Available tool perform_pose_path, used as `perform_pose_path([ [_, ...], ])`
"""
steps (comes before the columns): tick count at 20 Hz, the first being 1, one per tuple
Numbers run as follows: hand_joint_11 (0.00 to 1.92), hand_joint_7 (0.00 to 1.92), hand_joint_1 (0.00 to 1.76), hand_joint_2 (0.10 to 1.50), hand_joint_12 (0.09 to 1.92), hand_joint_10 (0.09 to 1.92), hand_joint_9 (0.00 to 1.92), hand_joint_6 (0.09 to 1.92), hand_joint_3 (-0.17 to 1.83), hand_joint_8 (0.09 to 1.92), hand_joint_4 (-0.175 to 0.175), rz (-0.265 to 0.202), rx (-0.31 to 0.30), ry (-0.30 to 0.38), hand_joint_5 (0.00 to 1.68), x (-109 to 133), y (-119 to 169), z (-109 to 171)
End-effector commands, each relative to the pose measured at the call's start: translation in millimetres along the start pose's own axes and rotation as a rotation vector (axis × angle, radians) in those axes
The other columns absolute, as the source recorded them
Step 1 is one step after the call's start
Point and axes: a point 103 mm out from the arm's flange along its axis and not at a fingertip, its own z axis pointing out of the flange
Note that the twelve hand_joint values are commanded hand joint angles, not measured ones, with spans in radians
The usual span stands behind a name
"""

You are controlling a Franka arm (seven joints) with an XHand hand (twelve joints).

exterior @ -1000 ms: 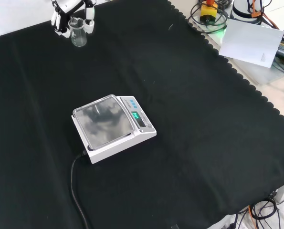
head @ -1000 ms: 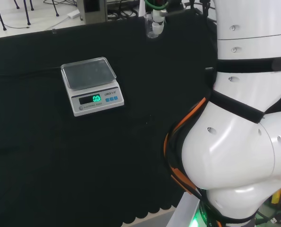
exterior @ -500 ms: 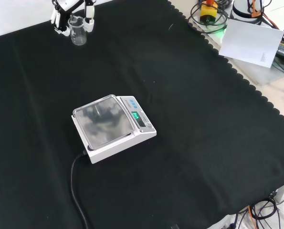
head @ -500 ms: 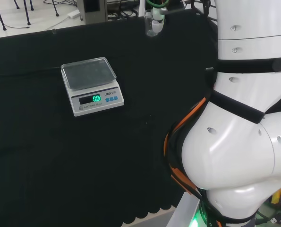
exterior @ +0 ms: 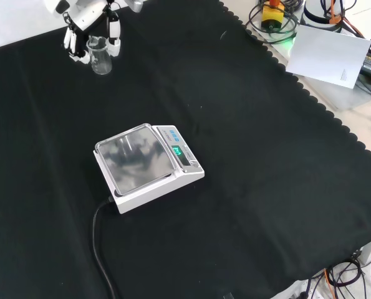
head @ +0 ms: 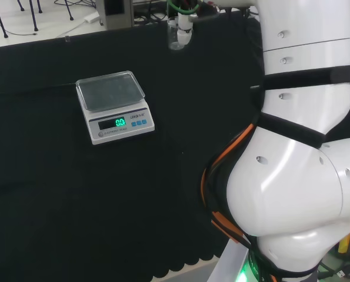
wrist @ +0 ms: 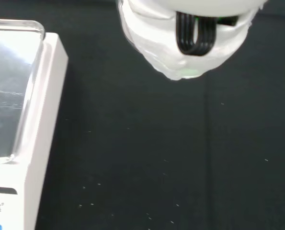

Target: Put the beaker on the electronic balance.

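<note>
You have the beaker (exterior: 99, 54) in the hand (exterior: 88, 25) at the far end of the bench (exterior: 247, 156), up in the top-left corner of the front view, with fingers (exterior: 113, 32) curled down on either side of its wall; whether its base rests on the cloth or hangs just above it I cannot tell. It is a small clear vessel and looks empty, so judge it light, stiff and breakable, with smooth sides that may slide between hard fingertips if it tips. The hold around the upper wall, below the rim, looks like the right place: it leaves the base free to land flat. The electronic balance (exterior: 149, 165) sits well apart from the beaker, near the middle of the cloth, its shiny pan (exterior: 135, 156) bare and its green display (head: 120, 123) lit. Keep the beaker upright on the way across, and set it down gently at the middle of the pan, since glass on a slick metal plate could skate or chip if it lands on an edge
</note>
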Motion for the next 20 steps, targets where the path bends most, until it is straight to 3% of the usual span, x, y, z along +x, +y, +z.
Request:
perform_pose_path([
  [1, 1.42, 0.93, 1.52, 1.10, 0.19, 1.18, 1.13, 0.92, -0.17, 0.98, -0.175, -0.089, 0.019, 0.005, 1.03, 34.0, 18.7, 7.2],
  [12, 1.45, 0.93, 1.52, 1.10, 0.12, 1.19, 1.12, 0.92, -0.17, 0.98, -0.175, -0.239, 0.049, -0.007, 1.03, 95.1, 47.2, 20.4],
  [20, 1.45, 0.94, 1.52, 1.09, 0.12, 1.17, 1.13, 0.91, -0.17, 0.96, -0.175, -0.297, 0.054, 0.000, 1.04, 119.1, 53.2, 28.2],
])
